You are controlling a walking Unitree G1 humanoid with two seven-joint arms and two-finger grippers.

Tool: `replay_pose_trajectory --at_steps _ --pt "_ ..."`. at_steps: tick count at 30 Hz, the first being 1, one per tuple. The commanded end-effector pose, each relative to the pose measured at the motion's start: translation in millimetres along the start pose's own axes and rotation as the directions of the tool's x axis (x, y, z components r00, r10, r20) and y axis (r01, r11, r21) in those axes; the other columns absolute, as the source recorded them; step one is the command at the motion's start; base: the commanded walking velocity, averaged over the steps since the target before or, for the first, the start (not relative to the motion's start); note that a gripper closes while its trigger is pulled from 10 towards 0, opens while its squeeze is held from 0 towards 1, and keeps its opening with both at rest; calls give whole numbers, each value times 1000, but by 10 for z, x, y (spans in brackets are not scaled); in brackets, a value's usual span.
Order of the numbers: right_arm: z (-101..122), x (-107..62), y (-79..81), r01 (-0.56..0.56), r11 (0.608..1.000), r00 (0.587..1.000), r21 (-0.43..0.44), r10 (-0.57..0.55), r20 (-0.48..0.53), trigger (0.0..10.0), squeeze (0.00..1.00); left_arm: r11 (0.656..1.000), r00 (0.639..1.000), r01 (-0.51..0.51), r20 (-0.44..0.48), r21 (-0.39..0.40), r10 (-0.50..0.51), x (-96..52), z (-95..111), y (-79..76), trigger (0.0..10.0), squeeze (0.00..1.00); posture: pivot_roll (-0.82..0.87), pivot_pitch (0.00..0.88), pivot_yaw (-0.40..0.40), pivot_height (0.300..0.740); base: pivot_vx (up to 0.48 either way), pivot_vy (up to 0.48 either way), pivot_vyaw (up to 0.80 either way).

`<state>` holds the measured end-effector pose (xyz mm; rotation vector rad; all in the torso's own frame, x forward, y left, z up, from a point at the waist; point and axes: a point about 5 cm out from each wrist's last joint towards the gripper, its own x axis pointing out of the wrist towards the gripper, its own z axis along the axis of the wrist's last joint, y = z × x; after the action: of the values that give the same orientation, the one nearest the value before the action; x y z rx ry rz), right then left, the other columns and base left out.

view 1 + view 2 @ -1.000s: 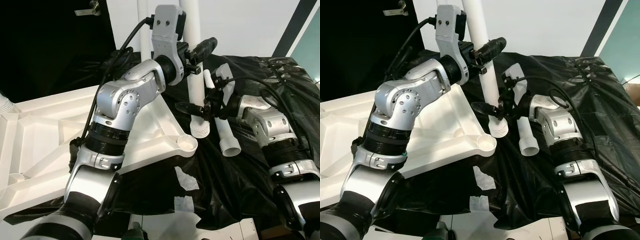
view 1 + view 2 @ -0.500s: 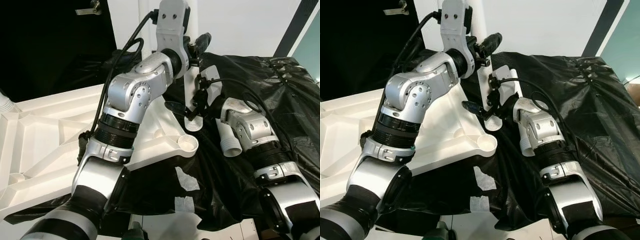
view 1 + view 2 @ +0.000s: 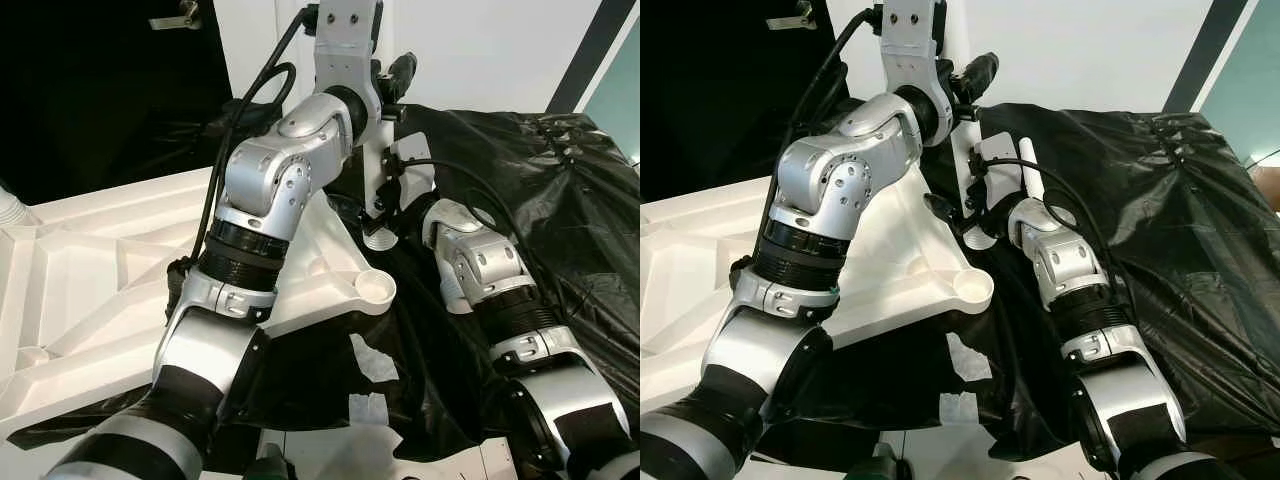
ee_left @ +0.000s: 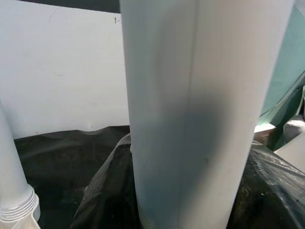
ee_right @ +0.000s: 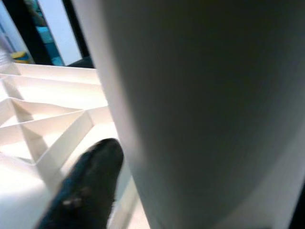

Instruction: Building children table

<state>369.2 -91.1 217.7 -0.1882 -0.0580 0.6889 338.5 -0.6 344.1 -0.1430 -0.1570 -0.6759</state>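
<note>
Left hand [image 3: 385, 85] clamped on upright white leg [image 3: 380, 165]; right hand [image 3: 385, 205] closed on the leg's threaded end just below. Empty corner socket [image 3: 375, 288] of the upturned tabletop [image 3: 90, 270] lies below both. Keep leg vertical, centre over socket, then lower.

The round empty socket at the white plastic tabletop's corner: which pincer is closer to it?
Right. The right pincer grips the white table leg's threaded bottom end just above and behind the socket; the left pincer holds that leg much higher up.
</note>
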Motion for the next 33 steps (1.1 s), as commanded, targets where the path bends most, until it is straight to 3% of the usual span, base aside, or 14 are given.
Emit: replay_pose_trajectory --at_steps 1,2,4,5,12,13,15,16,20,21,23,27,33 --pt "39 50 44 -11 1000 1000 -15 11 7 4118 0 998 998 65 27 7 -65 34 76 -169 10000 0 98 29 2 740 0 0 0" --pt "44 55 46 -7 1000 1000 -17 7 7 3098 0 998 998 64 25 7 -64 37 74 -174 10000 0 99 30 2 740 0 0 0" --pt "52 62 51 -1 1000 1000 -17 1 10 2941 0 998 998 62 23 7 -62 40 71 -183 10000 0 99 30 2 740 0 0 0" --pt "55 67 53 9 1000 1000 -19 -9 10 78 0 998 998 60 23 7 -60 42 66 -195 10000 0 100 29 2 740 0 0 0" --pt "68 75 56 32 999 999 -11 -31 21 0 0 998 998 67 20 13 -68 45 52 -226 10000 0 101 27 4 740 0 0 0" --pt "71 74 46 43 999 999 -7 -43 22 3216 0 995 995 97 30 0 -97 35 54 -243 10000 1000 99 26 7 740 0 0 0" --pt "72 73 42 47 999 999 -5 -47 21 3216 0 994 993 110 34 -13 -110 30 54 -250 10000 1000 99 26 7 740 0 0 0" --pt "71 73 41 49 999 999 -4 -49 21 10000 0 993 992 118 37 -23 -117 28 53 -254 10000 1000 99 26 7 740 0 0 0" --pt "57 62 0 78 997 997 9 -78 18 10000 0 992 992 121 30 44 -122 2 44 -222 10000 1000 99 27 11 740 0 0 0" --pt "51 58 -17 89 996 996 16 -90 18 10000 0 986 988 151 26 73 -154 -21 39 -238 10000 0 97 27 12 740 0 0 0" --pt "48 56 -25 96 995 995 20 -97 18 10000 0 981 984 174 23 89 -177 -36 35 -254 10000 0 97 27 12 740 0 0 0" --pt "34 53 -59 130 990 991 49 -131 18 10000 0 981 980 191 44 24 -192 -85 47 -221 10000 0 98 28 12 740 0 0 0" --pt "14 61 -98 169 983 985 74 -170 13 10000 0 981 978 195 73 -8 -194 -153 72 -139 10000 0 108 28 5 740 0 0 0"
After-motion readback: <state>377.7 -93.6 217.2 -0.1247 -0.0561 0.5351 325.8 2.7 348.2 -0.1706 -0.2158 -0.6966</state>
